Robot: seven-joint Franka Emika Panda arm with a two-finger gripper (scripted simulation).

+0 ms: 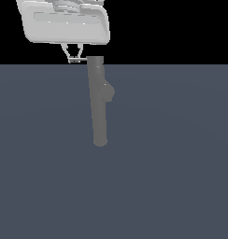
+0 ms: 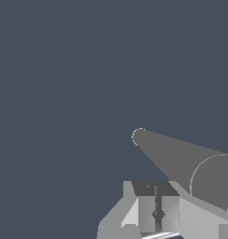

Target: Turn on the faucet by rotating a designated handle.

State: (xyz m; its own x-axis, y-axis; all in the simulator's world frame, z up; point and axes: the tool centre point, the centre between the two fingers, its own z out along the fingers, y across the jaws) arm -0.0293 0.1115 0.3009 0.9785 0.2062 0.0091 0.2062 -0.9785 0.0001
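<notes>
Turning the handle [image 1: 78,60] is the job right now, and it looks like the claw is at it. In the exterior view the gripper [image 1: 74,57] hangs under the big white arm block, and its two thin fingers [image 1: 66,51] come down close together around the small silver-white rod. The rod sticks out sideways from the top of the faucet [image 1: 98,100], on the exterior view's left of it. The fingers look pinched on the rod, though it is very small in the picture, so this is my best guess. In the wrist view the rod [image 2: 158,235] shows only as a thin bright strip under the finger pads [image 2: 145,207], and the grey column [image 2: 181,161] runs off beside them. To do this step well, I think the claw should keep a firm pinch and swing round the column in a smooth curve, not pull straight, or the thin rod may slip out. Counting now: one faucet, one handle, one short dark stub [image 1: 108,92] halfway along the column, one claw with two fingers, and one flat grey floor [image 1: 181,177].
</notes>
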